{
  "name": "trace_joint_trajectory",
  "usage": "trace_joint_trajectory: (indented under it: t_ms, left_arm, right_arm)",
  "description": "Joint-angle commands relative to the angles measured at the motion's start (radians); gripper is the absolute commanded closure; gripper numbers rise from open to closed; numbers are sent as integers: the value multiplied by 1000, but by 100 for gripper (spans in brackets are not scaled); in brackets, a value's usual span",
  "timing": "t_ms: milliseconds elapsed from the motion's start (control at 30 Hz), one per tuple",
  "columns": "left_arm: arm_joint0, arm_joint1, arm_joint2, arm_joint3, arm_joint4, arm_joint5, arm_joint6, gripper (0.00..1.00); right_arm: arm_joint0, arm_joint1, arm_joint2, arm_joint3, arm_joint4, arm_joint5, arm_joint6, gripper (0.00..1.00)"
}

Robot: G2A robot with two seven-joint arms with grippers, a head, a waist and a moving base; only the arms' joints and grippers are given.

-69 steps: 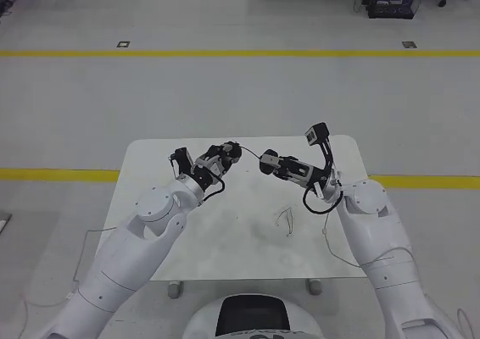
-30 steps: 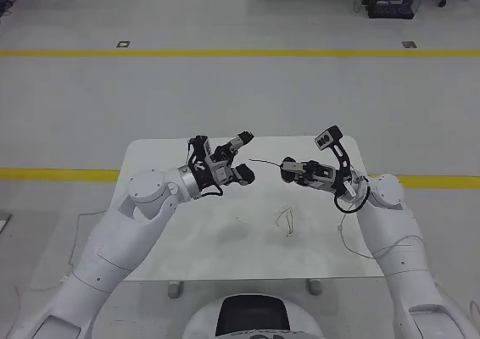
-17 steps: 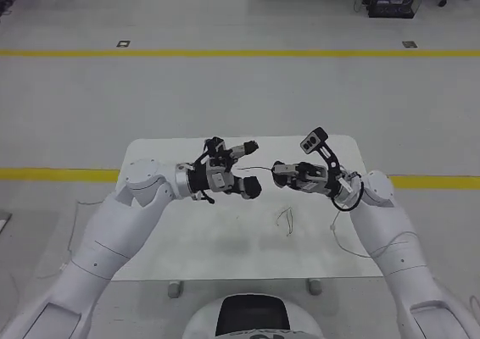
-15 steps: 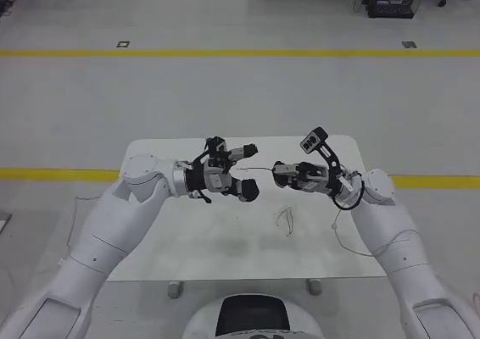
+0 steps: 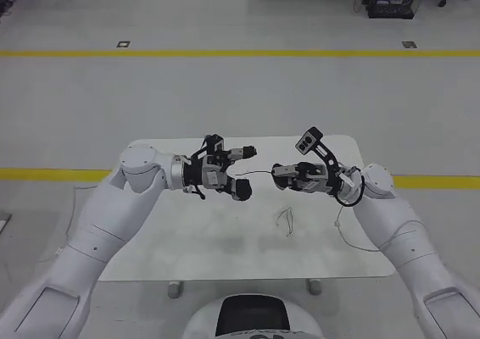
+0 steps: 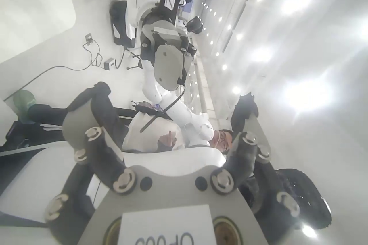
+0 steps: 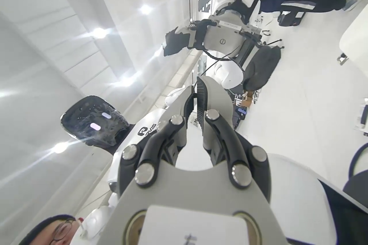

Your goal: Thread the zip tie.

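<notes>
**A:** Left side?
**B:** Left gripper (image 5: 243,171): fingers spread wide, nothing held, raised over the table (image 5: 223,246).
**A:** Centre?
**B:** Zip tie (image 5: 261,173): one straight strand in mid-air, free end reaching between those open fingers.
**A:** Right?
**B:** Right gripper (image 5: 277,172): pinched closed on the tie's other end.
**A:** Progress?
**B:** No loop visible; threading apparently all to do.
</notes>
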Motion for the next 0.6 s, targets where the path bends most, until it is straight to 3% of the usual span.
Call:
trace_joint_trajectory:
  t_ms: [0,267,333,500,567]
  left_arm:
    - [5,0,8,-5,4,13,28,0]
    - [-8,-9,19,21,-85,19,34,0]
    - [-16,-10,23,18,-77,-4,33,0]
    - [-16,-10,23,18,-77,-4,33,0]
    - [-9,-10,24,3,-70,-15,62,0]
  right_arm:
    - [-12,-2,-4,-4,20,14,-10,100]
    - [-27,0,-31,-28,114,14,0,100]
    - [-22,3,-35,-29,100,4,0,100]
    - [-22,3,-35,-29,100,4,0,100]
    - [-31,3,-34,-43,80,6,-31,100]
